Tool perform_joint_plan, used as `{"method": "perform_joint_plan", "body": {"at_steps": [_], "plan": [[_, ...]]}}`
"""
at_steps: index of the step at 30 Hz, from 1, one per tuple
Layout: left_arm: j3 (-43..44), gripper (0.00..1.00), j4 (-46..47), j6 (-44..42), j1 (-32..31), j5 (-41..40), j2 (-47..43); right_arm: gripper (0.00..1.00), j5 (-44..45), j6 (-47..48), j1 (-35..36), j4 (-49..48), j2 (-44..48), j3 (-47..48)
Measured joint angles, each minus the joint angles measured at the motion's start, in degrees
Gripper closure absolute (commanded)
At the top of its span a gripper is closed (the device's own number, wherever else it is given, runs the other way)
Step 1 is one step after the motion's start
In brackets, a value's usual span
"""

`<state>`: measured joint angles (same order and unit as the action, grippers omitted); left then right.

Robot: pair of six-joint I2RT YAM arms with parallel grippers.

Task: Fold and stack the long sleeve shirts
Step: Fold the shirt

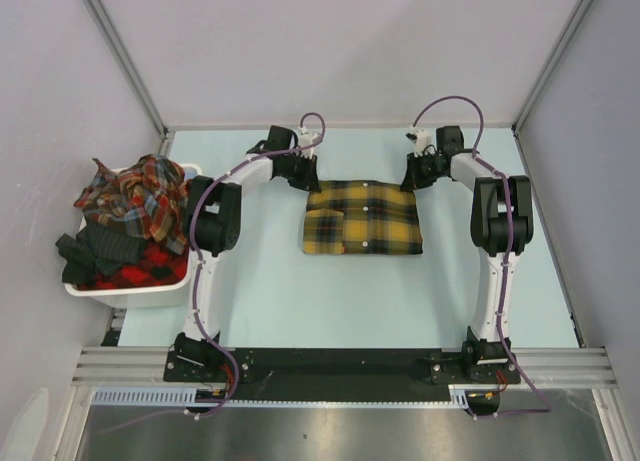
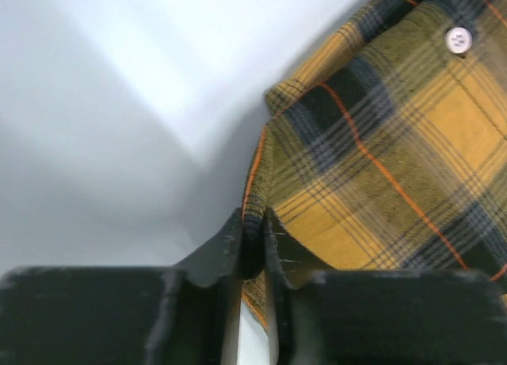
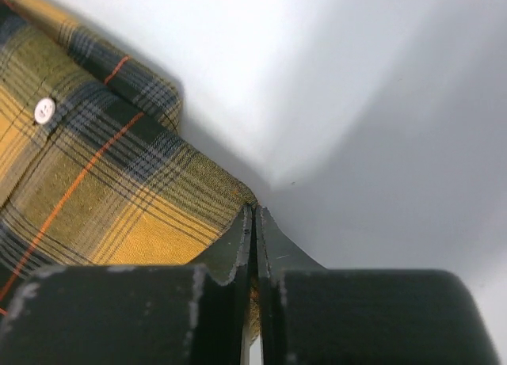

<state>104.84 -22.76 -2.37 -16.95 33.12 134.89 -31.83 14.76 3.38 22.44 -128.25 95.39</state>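
A mustard-yellow plaid long sleeve shirt (image 1: 362, 219) lies folded into a rectangle at the middle of the pale table, buttons up. My left gripper (image 1: 307, 177) is at its far left corner. In the left wrist view, the left gripper (image 2: 253, 222) has a folded edge of the shirt (image 2: 396, 143) pinched in a narrow gap between its jaws. My right gripper (image 1: 412, 178) is at the far right corner. In the right wrist view, the right gripper (image 3: 254, 214) is shut tight on the tip of the shirt (image 3: 95, 183), with a sliver of cloth between the jaws.
A white basket (image 1: 130, 297) stands at the table's left edge. It holds a heap of red-toned plaid shirts (image 1: 135, 196) and a dark garment (image 1: 95, 253). Grey walls close in the table at the back and on both sides.
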Motion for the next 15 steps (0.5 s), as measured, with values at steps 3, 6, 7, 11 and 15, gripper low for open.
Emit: {"method": "perform_joint_plan", "body": {"at_steps": [3,6,7,11,15], "plan": [[0.2,0.62,-0.2,-0.2,0.1,-0.3,0.0,0.47,0.7,-1.3,-0.1,0.1,0.0,1.2],[0.0,0.45,-0.5,-0.1,0.9,0.1,-0.8,0.21,-0.1,-3.1,-1.1,0.3,1.1,1.6],[-0.5,0.34,-0.6,0.1,1.4,0.6,-1.6,0.13,-0.7,-3.8,-1.6,0.5,1.9,1.6],[-5.4,0.01,0.2,2.7,4.6,4.9,-9.7,0.0,-6.6,-6.4,-5.5,2.8,9.2,1.6],[-17.4,0.01,5.4,8.7,6.7,11.8,-25.6,0.0,-14.6,-10.0,-7.7,4.3,20.9,-1.5]]}}
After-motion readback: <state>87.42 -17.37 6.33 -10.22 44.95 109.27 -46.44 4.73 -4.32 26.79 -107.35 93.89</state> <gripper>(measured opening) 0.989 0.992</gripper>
